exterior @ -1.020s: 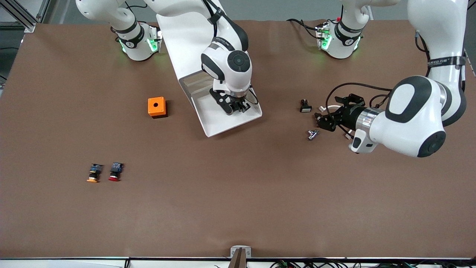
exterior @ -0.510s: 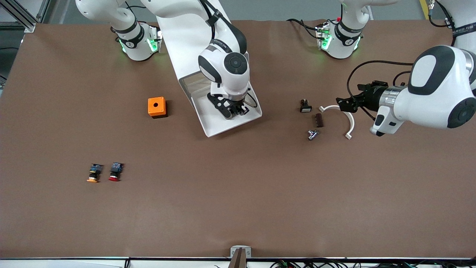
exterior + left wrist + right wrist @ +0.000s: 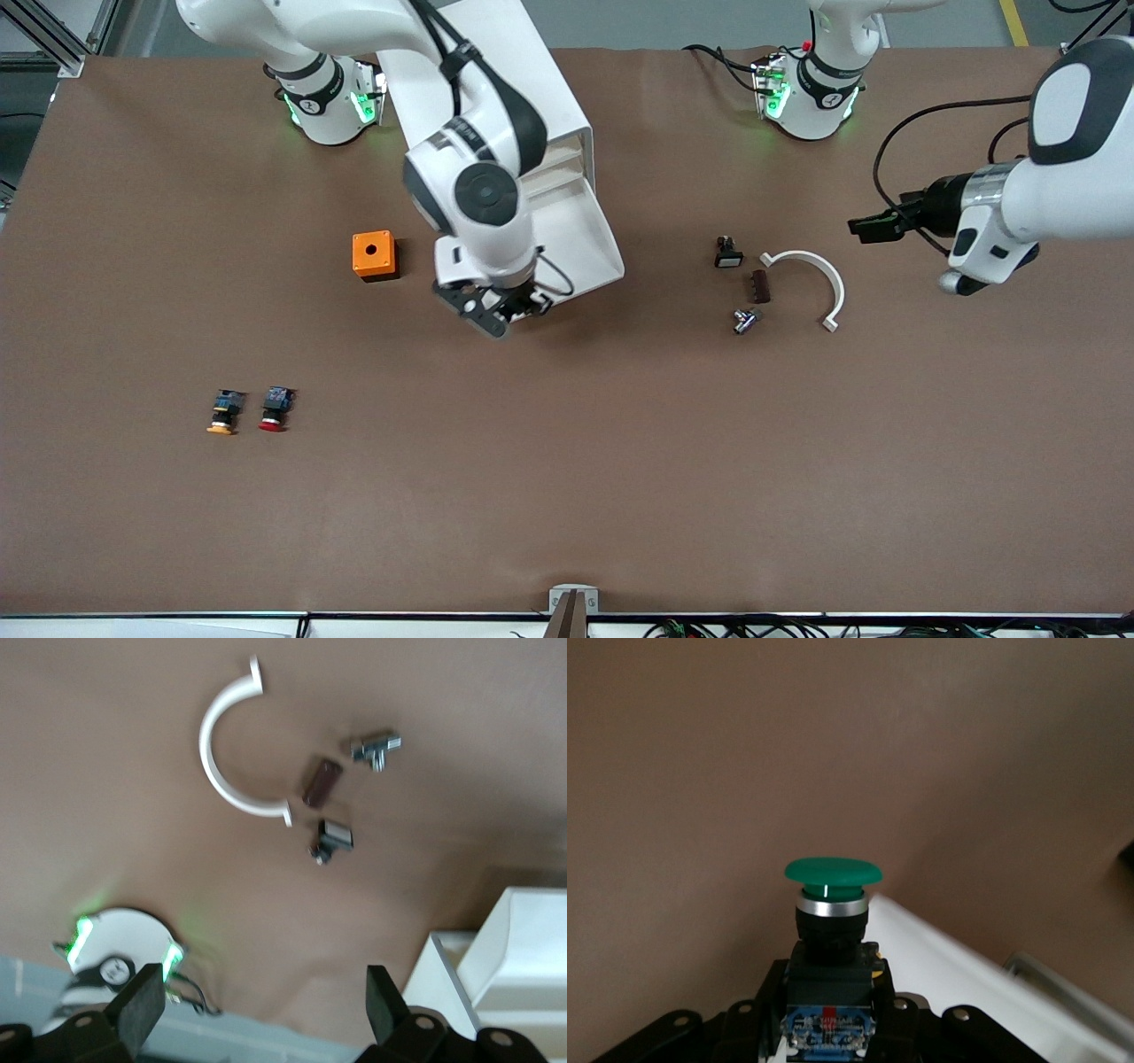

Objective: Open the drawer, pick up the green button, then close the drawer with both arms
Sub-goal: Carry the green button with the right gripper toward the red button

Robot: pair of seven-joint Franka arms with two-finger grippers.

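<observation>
The drawer (image 3: pixel 585 232) stands pulled out of the white cabinet (image 3: pixel 554 97), toward the front camera. My right gripper (image 3: pixel 498 312) hangs over the table just past the drawer's front edge. It is shut on the button (image 3: pixel 833 872), whose green cap points away from the wrist; the fingers of the right gripper (image 3: pixel 831 997) clamp its black and blue body. A white corner of the drawer (image 3: pixel 948 967) shows beside it. My left gripper (image 3: pixel 864 226) is open and holds nothing, up over the left arm's end of the table; in its wrist view the left gripper (image 3: pixel 263 1014) has its fingers spread wide.
An orange box with a round hole (image 3: pixel 375 255) sits beside the drawer. A yellow-orange-capped button (image 3: pixel 223 413) and a red-capped button (image 3: pixel 275 409) lie nearer the front camera. A white curved clip (image 3: pixel 819 276), a brown block (image 3: pixel 760 285) and two small parts lie near the left gripper.
My right gripper closed on the button, lifted it out of the drawer and carried it past the drawer's front edge. The left arm drew back from the small parts toward its end of the table.
</observation>
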